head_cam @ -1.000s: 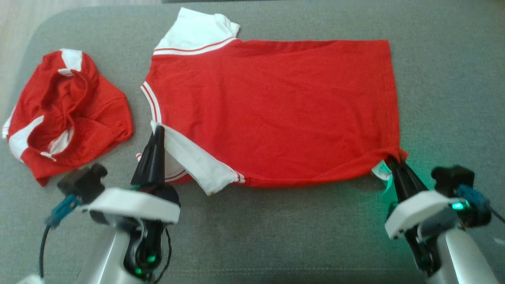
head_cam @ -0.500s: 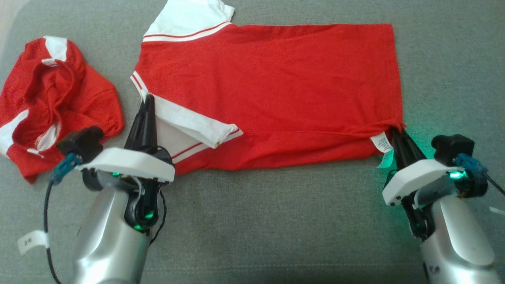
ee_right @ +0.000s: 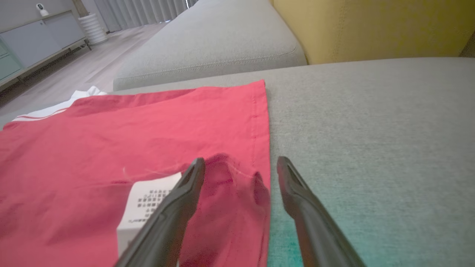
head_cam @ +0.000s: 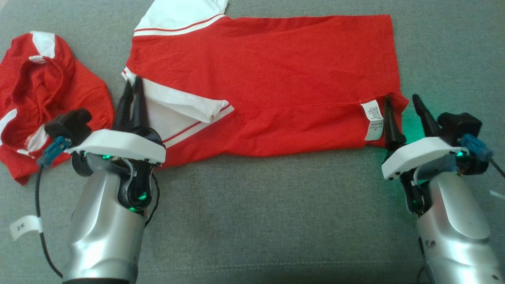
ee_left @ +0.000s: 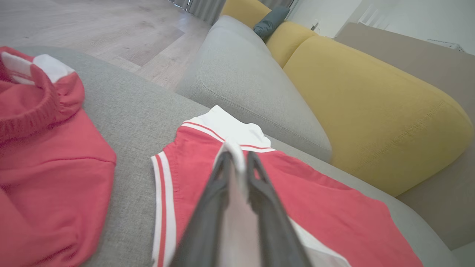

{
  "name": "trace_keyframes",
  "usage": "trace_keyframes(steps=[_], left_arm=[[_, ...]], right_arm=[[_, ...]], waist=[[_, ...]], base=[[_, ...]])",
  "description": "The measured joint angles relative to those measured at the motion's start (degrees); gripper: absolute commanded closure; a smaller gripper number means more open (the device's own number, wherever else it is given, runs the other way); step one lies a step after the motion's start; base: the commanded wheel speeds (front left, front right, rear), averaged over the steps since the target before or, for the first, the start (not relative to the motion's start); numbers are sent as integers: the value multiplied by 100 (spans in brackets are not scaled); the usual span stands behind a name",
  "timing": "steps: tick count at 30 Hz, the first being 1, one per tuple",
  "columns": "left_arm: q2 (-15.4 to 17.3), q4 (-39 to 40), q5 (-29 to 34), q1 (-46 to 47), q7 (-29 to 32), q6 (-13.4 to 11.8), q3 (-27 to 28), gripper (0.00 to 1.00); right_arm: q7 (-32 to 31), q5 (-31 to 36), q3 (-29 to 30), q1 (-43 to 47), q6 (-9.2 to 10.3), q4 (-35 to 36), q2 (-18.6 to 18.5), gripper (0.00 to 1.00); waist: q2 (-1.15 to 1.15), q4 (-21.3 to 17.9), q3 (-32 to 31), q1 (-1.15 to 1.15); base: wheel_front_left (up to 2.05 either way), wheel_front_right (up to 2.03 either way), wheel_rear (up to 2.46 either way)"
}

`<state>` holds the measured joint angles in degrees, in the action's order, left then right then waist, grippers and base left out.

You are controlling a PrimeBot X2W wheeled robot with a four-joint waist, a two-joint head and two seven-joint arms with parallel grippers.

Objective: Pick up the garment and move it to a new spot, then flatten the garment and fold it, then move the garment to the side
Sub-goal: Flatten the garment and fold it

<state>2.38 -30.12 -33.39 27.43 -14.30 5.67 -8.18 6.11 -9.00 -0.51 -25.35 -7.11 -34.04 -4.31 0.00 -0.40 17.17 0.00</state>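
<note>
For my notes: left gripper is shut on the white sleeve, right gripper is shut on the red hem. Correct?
Not quite: the right gripper stands open at the red hem, as the right wrist view shows. The left gripper is shut on the white sleeve.

A grey fabric sofa cushion (head_cam: pixel 252 221) carries everything. A red T-shirt (head_cam: pixel 276 79) with white sleeves lies spread flat across its middle, the near edge folded over so that a white care label (head_cam: pixel 373 120) shows at the right. To its left, across a strip of bare cushion, lies a crumpled red-and-white garment (head_cam: pixel 51 90).
</note>
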Motion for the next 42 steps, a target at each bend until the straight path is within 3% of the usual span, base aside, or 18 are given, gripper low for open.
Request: trace_keyframes(steps=[8, 20, 28, 36, 42], left_arm=[[-44, 365, -4, -110, 0, 97, 155, 0], [99, 1246, -13, -1340, 174, 134, 65, 0], [349, 1782, -185, -2112, 1241, -328, -1, 0], [381, 1703, -419, -2139, 1896, -799, 165, 0], [438, 1749, -624, -2093, 2448, -917, 164, 0]], right_arm=[[401, 99, 334, 13, 0, 289, 33, 0], [175, 364, 481, 994, 0, 1739, 104, 0], [-166, 292, 247, 1588, 0, 2423, 144, 0], [-244, 193, 41, 1629, 0, 2619, 146, 0], [-243, 144, -71, 1628, 0, 2654, 146, 0]], waist=[[0, 14, -58, 0], [0, 1, -259, 0], [0, -10, -269, 0], [0, -68, -167, 0], [0, -155, -99, 0]], base=[[0, 0, 0], [0, 0, 0], [0, 0, 0], [0, 0, 0], [0, 0, 0]])
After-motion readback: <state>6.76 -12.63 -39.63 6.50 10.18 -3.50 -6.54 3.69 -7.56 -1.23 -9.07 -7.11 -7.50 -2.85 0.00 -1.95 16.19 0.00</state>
